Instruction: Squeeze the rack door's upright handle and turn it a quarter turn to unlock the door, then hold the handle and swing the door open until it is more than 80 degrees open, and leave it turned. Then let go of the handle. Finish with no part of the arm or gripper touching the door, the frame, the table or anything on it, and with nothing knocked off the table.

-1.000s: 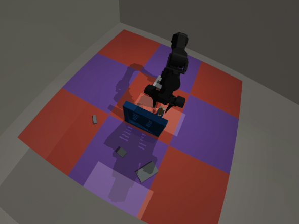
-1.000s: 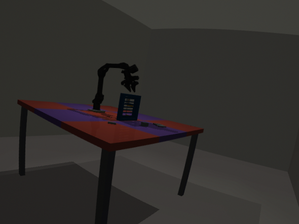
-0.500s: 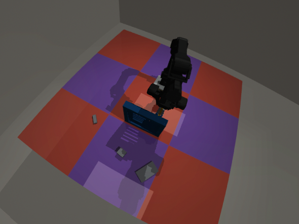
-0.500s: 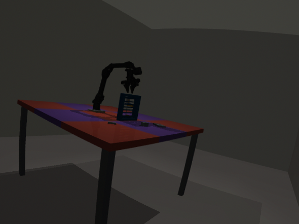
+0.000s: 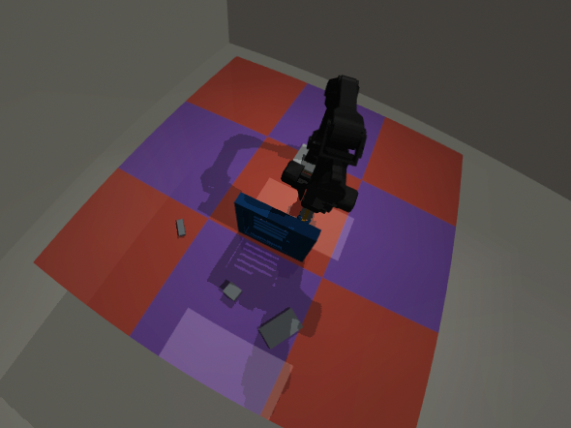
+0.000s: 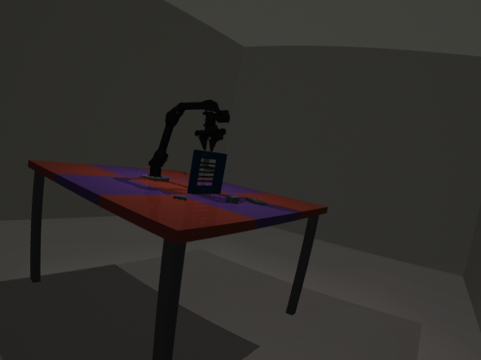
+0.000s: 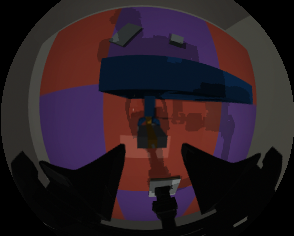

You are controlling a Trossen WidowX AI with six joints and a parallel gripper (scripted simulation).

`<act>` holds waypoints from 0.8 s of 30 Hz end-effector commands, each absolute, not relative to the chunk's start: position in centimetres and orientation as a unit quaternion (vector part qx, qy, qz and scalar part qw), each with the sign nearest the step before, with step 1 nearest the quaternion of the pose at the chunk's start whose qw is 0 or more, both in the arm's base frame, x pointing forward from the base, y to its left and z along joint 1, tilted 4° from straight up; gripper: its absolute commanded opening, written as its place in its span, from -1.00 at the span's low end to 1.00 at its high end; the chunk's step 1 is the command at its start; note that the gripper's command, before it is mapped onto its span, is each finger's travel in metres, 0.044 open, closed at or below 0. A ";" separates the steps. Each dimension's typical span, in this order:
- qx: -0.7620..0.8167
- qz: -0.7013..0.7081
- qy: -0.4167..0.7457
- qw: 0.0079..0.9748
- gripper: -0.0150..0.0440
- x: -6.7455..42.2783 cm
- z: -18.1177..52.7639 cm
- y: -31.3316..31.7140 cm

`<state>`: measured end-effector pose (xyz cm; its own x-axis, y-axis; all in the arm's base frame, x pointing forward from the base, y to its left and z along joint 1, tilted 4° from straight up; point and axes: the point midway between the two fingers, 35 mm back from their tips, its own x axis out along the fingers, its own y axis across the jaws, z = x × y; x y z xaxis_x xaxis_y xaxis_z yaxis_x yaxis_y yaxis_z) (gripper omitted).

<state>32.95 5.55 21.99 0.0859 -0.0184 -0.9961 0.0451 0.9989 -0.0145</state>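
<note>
The black parallel-jaw gripper (image 5: 307, 207) (image 6: 208, 151) (image 7: 153, 148) is pointing downward above the near side of the upright blue slatted rack (image 5: 277, 231) (image 6: 191, 174) (image 7: 170, 77), its jaws standing fairly wide with nothing between them. The small handle with a dark block and yellowish markings (image 5: 306, 214) (image 7: 152, 139) is sitting in front of the rack's blue face, at centre in the wrist view and just right of centre in the top view.

The step in hand is probably lining up for the grasp. Doing it well means centring the handle between the fingertips, lowering straight down with both fingers clear of the rack's top edge, and squeezing only once the pads are level with the handle. The quarter turn then wants the wrist rotating about the handle's own axis, because sideways drift could be dragging the door or losing the grip.
</note>
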 end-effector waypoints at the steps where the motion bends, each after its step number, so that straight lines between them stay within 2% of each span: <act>1: 0.012 -0.021 0.684 0.729 0.46 33.0 21.0 5.6; 24: 0.016 -0.016 0.712 0.702 0.46 33.1 17.3 5.6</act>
